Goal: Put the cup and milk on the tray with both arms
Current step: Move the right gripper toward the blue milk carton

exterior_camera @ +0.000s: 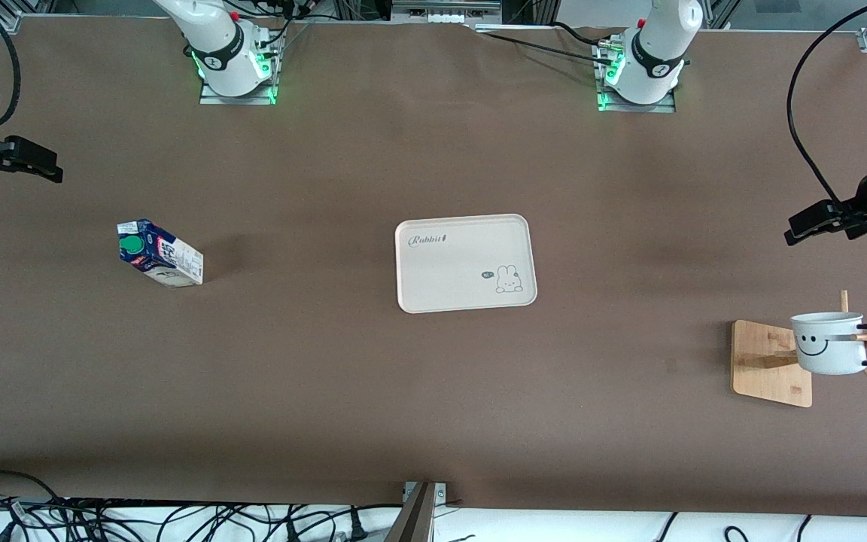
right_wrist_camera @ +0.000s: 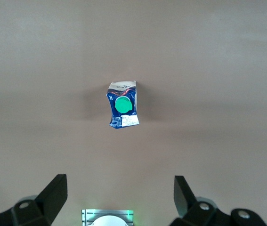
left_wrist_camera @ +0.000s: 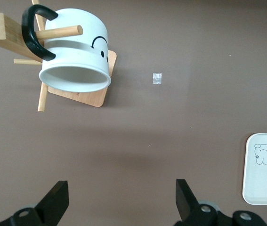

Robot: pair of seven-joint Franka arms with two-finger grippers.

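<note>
Right end effector (exterior_camera: pixel 53 175) wide, over right-arm bench edge; milk (exterior_camera: pixel 160 253) nearby; tray (exterior_camera: pixel 466 262) mid-bench, bare; cup (exterior_camera: pixel 828 343) hanging on wooden stand (exterior_camera: pixel 771 363) — left end effector (exterior_camera: pixel 791 235) wide above — handle may snag its peg, toppling stand.

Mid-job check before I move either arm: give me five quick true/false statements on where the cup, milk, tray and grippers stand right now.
1. The cup hangs by its handle on a peg of the wooden stand. True.
2. The milk is on the tray. False: it stands on the table toward the right arm's end, apart from the tray.
3. The tray holds nothing. True.
4. The left gripper is shut on the cup. False: it is open and holds nothing.
5. The right gripper is open and empty. True.
</note>
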